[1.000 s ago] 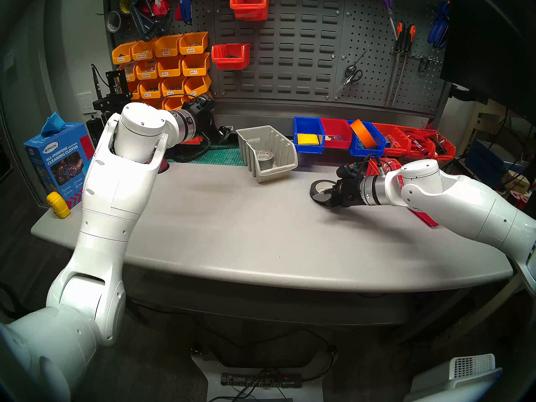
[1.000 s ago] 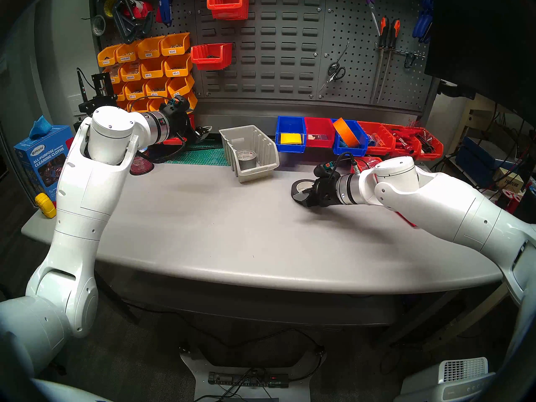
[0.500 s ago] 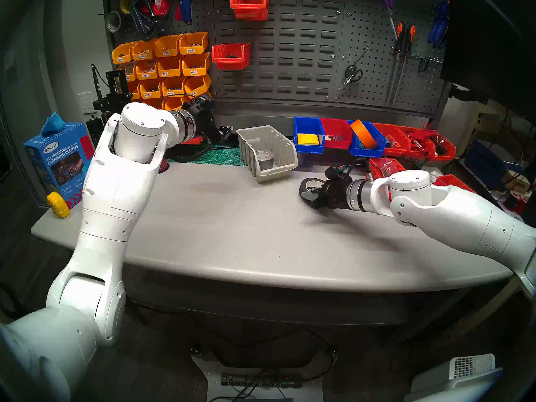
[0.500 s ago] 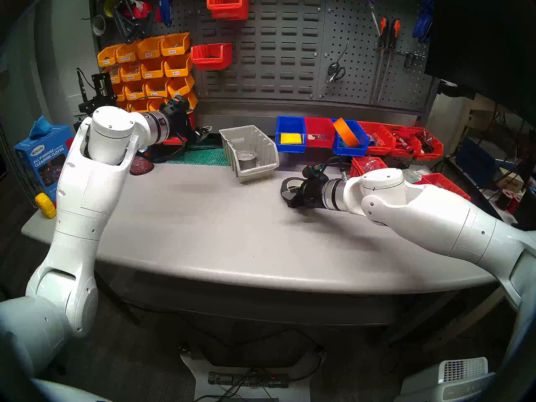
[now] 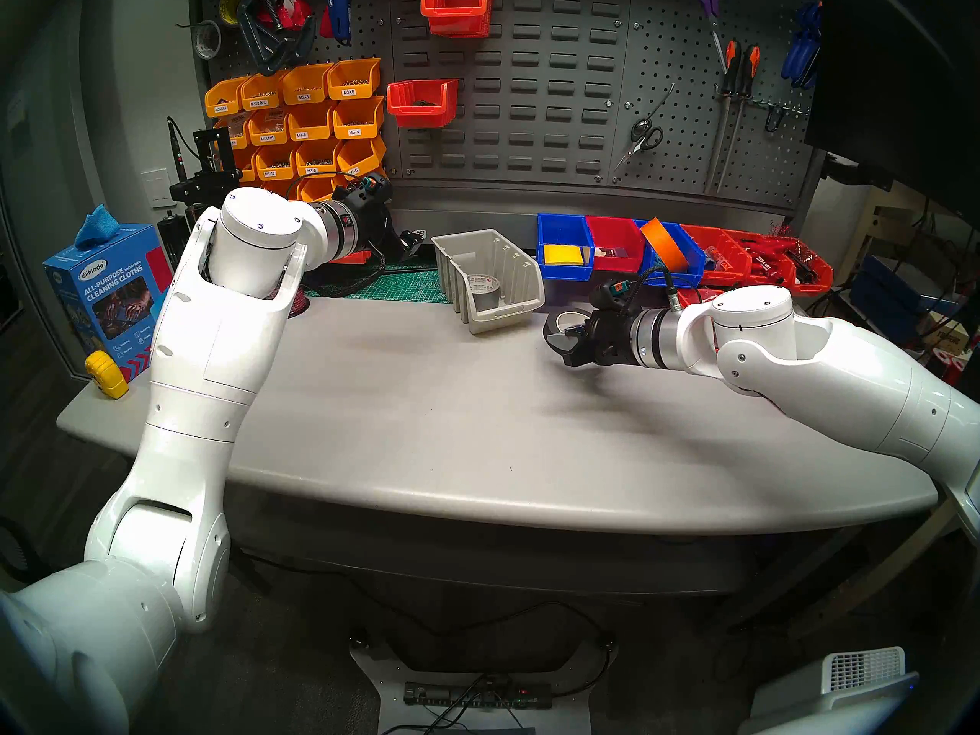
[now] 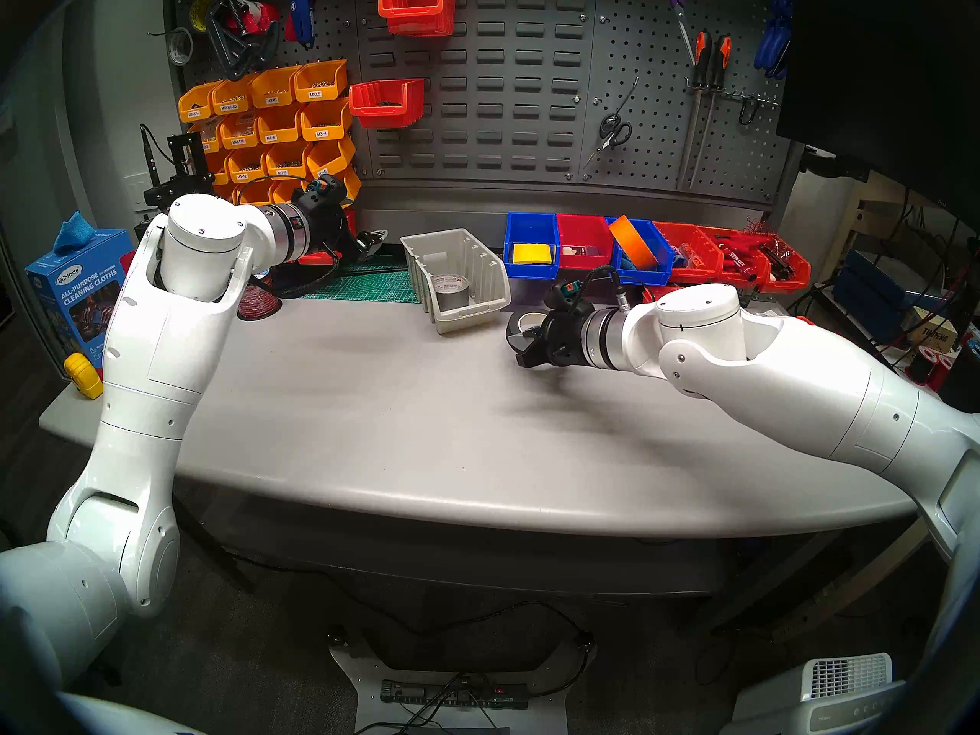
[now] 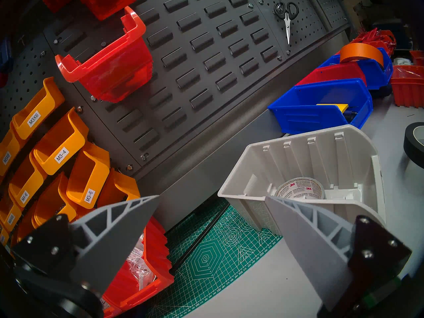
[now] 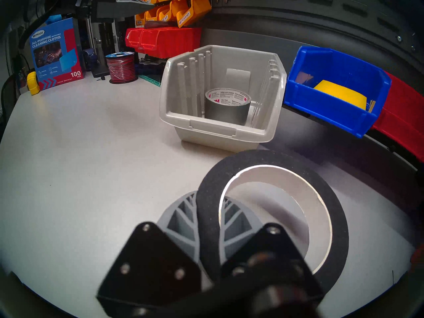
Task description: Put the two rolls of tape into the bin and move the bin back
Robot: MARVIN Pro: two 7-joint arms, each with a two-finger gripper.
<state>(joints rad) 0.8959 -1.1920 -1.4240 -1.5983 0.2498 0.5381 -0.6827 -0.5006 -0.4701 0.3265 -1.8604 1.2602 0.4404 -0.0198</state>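
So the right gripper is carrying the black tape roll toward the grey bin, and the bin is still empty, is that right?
Not quite: the grey bin is not empty. The right wrist view shows the silver-grey roll already standing inside it. The rest holds: the right gripper is shut on the black tape roll, near the bin.

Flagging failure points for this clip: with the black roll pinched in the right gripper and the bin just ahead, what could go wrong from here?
1. The right gripper pinches only one side of the black roll, so most of the roll overhangs and might swing or slip.
2. The silver-grey roll already stands in the bin; the wide black roll may catch on the lip or lean on it.
3. A bump could slide the bin.
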